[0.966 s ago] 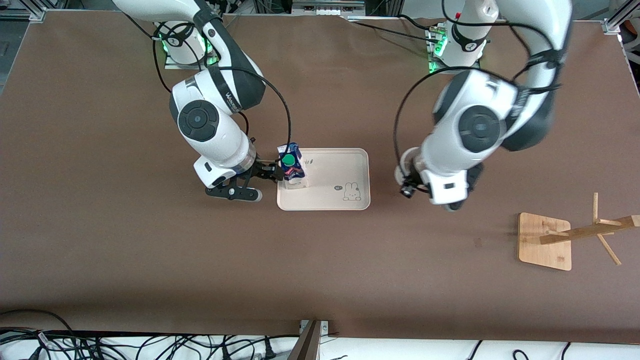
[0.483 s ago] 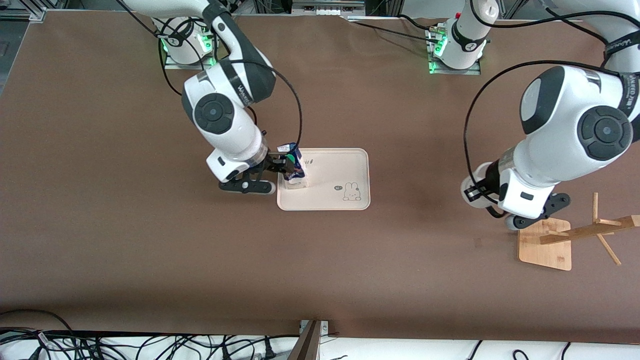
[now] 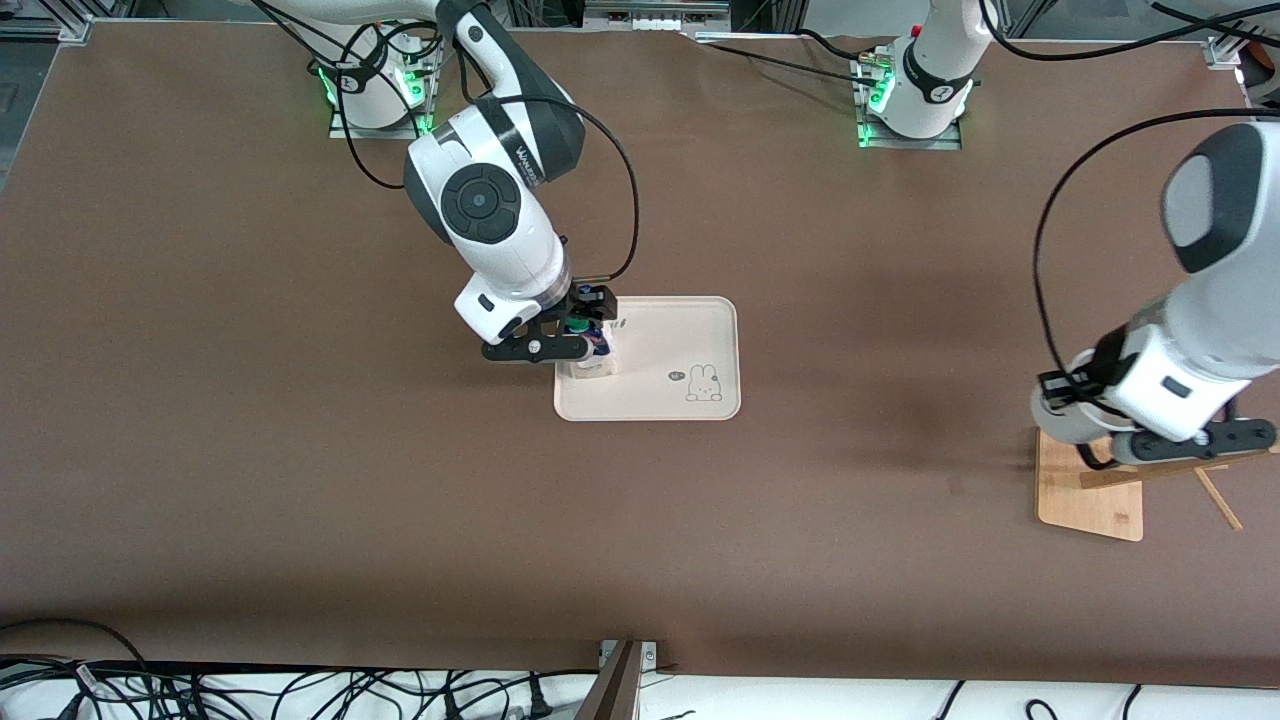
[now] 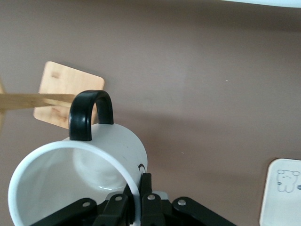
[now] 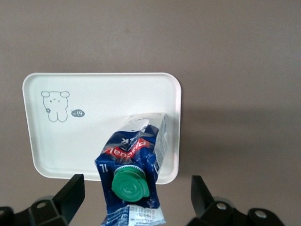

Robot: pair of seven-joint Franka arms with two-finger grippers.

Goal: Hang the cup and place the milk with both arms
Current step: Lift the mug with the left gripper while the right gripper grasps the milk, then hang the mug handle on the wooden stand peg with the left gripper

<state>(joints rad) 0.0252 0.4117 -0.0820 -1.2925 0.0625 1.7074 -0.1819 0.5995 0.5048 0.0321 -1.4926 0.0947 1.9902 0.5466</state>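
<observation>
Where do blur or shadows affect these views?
Front view: left arm smeared, soft shadow on the table. Left wrist view: mug sharp, wooden rack soft. Right wrist view: milk carton crisp, shadow beside the tray.

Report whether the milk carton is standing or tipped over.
Standing. The milk carton rests on its base in a corner of the tray, green cap up, between the right gripper's open fingers, not touching them.

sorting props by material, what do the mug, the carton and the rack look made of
Mug: glazed white ceramic by its glossy rim, with a black handle. Milk carton: printed paperboard, creased at its gable, with a green plastic-looking cap. Rack: pale unfinished wood, likely bamboo, with visible grain.
</observation>
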